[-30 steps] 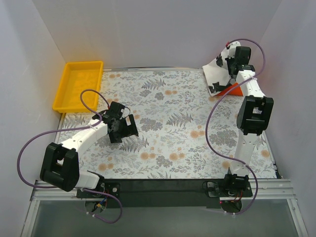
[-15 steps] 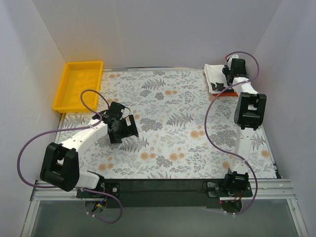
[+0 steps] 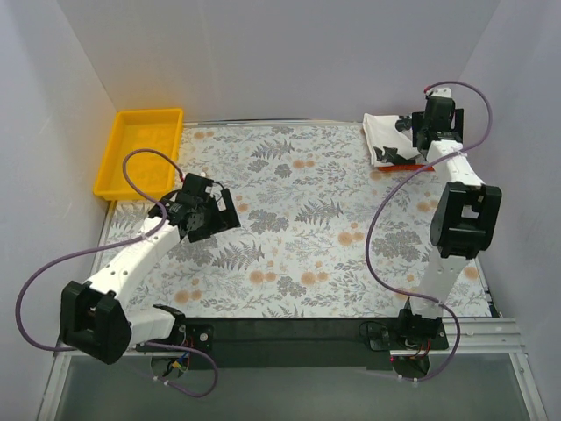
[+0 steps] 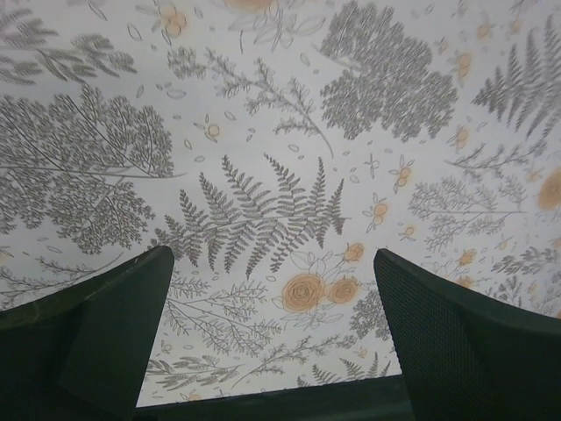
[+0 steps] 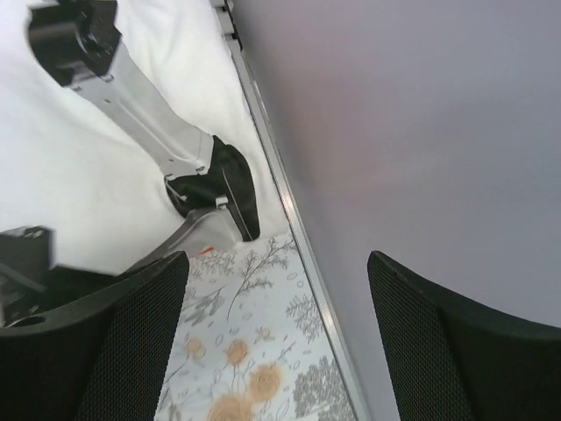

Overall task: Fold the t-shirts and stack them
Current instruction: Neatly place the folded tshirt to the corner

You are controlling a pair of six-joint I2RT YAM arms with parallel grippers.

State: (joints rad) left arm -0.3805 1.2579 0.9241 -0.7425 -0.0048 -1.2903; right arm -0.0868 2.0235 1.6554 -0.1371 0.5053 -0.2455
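Near left, the left end effector (image 4: 272, 259) hangs open over the desk (image 3: 298, 228), holding nothing — far right, the right end effector (image 5: 276, 263) is open too, by the white t-shirt (image 3: 386, 136) lying on the orange-red t-shirt (image 3: 401, 167), so it should lift away slowly without pulling cloth.

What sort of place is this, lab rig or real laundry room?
Most likely a lab test booth: plain white walls box in a floral-covered table, with the left arm and right arm bolted at its near edge.
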